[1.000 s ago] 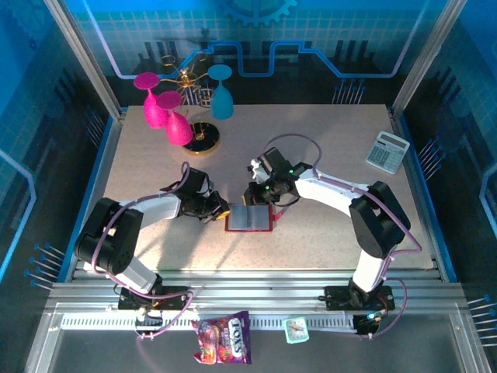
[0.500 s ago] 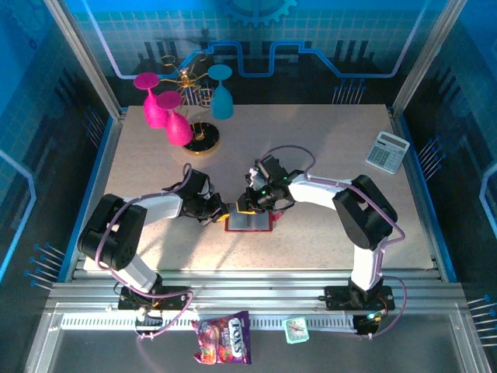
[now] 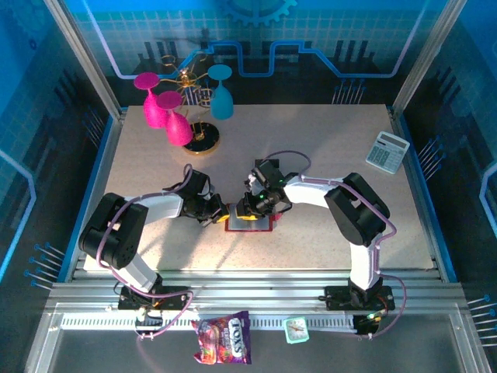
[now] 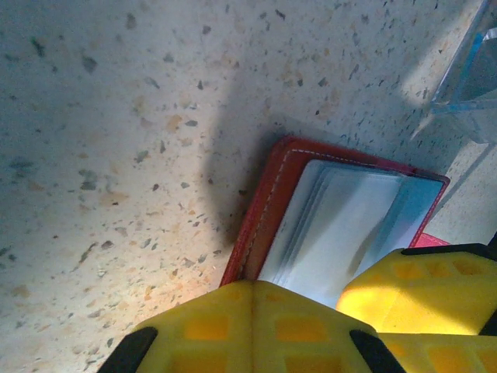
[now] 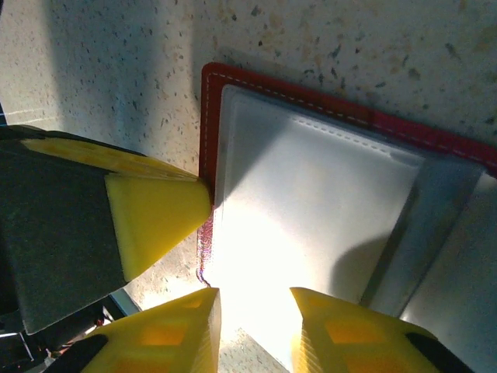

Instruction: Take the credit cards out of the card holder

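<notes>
The red card holder (image 3: 250, 221) lies open and flat on the table between the two arms. My left gripper (image 4: 250, 307) is shut, and its yellow tips rest on the holder's red left edge (image 4: 262, 206). My right gripper (image 5: 255, 315) is open and hovers low over the pale inner pocket (image 5: 311, 194), its two fingertips (image 5: 175, 330) straddling the pocket's near edge. Layered pale edges (image 4: 311, 233) show inside the holder. Glare keeps me from telling the credit cards from the pockets. In the top view the right gripper (image 3: 250, 208) is just right of the left gripper (image 3: 220, 211).
A grey-white calculator (image 3: 387, 151) lies at the far right. Pink and blue glasses hang on a gold stand (image 3: 190, 124) at the back left. The clear plastic just past the holder is part of my right gripper. A candy bag (image 3: 223, 338) lies on the front rail.
My right gripper has come down and leftward onto the open holder and has opened its jaws. My left gripper has stayed at the holder's left edge, closing the last bit.
</notes>
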